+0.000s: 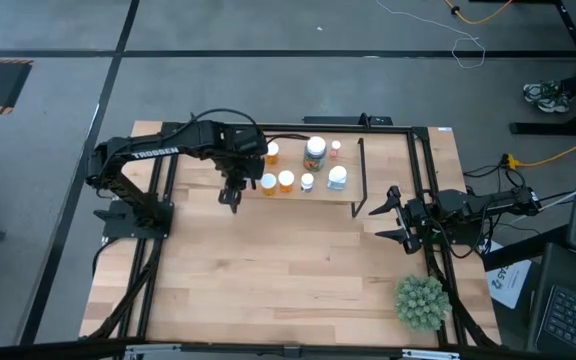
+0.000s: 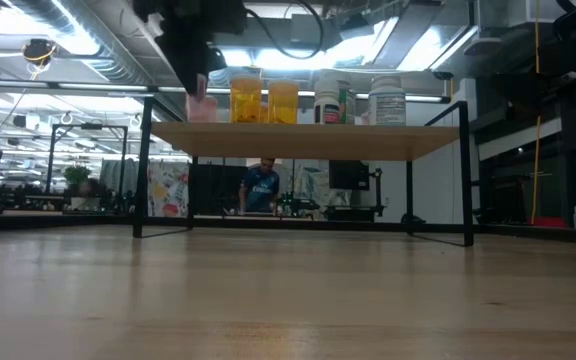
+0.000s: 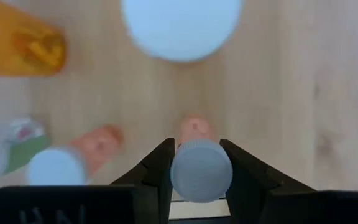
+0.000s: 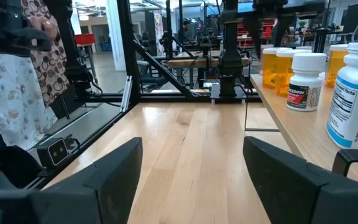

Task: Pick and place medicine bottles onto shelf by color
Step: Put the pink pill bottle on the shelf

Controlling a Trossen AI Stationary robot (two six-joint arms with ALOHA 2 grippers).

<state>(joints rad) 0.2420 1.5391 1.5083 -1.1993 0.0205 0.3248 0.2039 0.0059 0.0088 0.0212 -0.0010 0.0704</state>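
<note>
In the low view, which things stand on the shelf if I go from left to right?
Pink bottle in the left gripper → two orange bottles → small white bottle → large white bottle, all above the shelf.

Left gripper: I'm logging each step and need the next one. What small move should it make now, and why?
Probably lower a little and open. The left gripper is shut on a pink bottle with a white cap, over the shelf beside the orange bottles. The right gripper waits open off the shelf.
</note>
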